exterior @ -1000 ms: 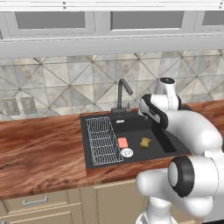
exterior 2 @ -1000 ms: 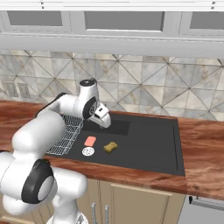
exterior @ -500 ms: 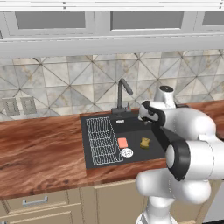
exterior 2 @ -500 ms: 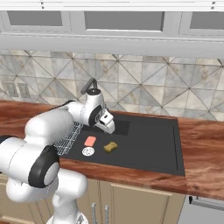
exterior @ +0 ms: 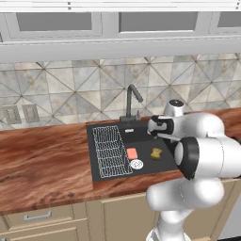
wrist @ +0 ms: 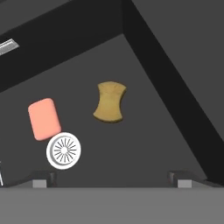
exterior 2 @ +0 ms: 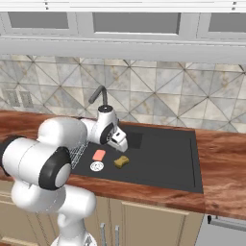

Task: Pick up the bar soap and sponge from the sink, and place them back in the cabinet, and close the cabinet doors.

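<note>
The salmon-pink bar soap lies flat on the floor of the black sink, just beside the round white drain. The mustard-yellow sponge rests a little to its right, apart from it. My gripper hangs open above the back of the basin, over the sponge, nothing between its fingertips. The tan cabinet and its doors are in view below the counter.
A white wire rack fills the sink's left part. The dark faucet rises behind the basin, close to my hand. Wooden counter runs on both sides. Grey glass-fronted upper cabinets hang overhead.
The hand has come down and a little forward toward the basin, closer over the sponge. Soap and sponge lie where they were.
</note>
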Controlling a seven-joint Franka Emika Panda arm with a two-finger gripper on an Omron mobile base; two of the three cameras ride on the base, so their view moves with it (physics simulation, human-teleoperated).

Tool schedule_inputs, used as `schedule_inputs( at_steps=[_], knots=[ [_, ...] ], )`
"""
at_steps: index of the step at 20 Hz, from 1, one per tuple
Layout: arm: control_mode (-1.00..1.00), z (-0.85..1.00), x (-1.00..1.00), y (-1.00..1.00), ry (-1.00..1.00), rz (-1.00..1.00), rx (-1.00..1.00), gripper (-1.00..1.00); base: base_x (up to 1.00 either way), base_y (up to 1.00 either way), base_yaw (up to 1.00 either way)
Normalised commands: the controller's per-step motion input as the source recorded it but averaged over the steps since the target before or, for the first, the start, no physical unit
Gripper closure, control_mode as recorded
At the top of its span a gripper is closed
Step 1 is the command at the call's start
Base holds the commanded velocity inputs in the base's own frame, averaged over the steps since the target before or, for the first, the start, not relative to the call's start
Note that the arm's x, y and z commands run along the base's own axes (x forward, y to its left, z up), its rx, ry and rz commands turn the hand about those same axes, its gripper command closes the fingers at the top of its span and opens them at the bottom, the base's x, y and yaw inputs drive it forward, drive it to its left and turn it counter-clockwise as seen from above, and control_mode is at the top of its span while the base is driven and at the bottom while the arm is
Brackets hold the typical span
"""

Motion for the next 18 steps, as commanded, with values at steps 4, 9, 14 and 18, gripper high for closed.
schedule_inputs(
  at_steps=[4,9,14,18],
  knots=[
    [-1.00,-0.36,0.17,0.00,0.00,0.00,0.00,-1.00,0.00,0.00,0.00],
    [-1.00,-0.33,0.17,-0.01,0.00,0.00,0.00,-1.00,0.00,0.00,0.00],
    [-1.00,-0.33,0.16,-0.03,0.00,0.00,0.01,-1.00,0.00,0.00,0.00],
    [-1.00,-0.24,0.18,-0.06,0.01,0.00,0.01,-1.00,0.00,0.00,0.00]
  ],
)
